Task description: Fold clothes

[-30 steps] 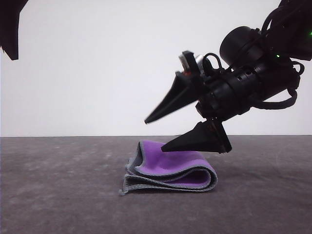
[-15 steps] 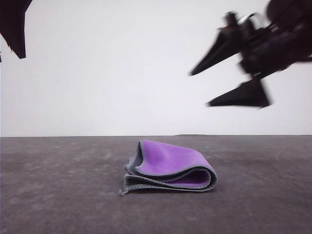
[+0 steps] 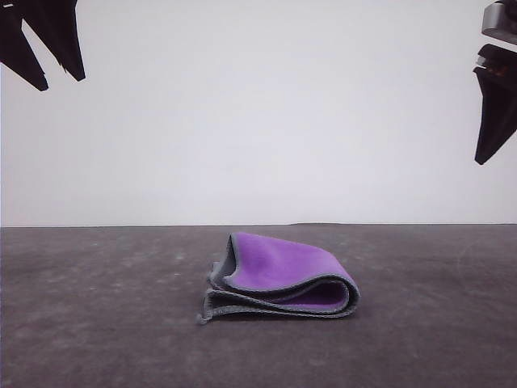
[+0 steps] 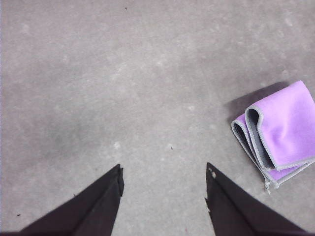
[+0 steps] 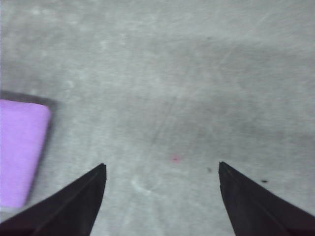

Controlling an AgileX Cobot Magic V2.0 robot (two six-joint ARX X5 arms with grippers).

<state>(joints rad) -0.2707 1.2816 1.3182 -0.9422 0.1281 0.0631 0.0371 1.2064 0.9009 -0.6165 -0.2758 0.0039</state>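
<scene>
The cloth (image 3: pixel 279 279) lies folded, purple out, at lower centre of the frame on the desk (image 3: pixel 97 323). Left gripper (image 4: pixel 164 184) and right gripper (image 5: pixel 161 182) hang high, jaws open and empty. Its loose, rounded fold could spring open, since nothing presses it flat

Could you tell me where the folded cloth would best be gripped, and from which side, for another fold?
Probably the loose hemmed corner at the folded cloth's front left, approached from above on the left. There the layers end in free edges lifting slightly off the table, while the right side is a closed rounded fold. The left tool hangs open and nearer.
</scene>
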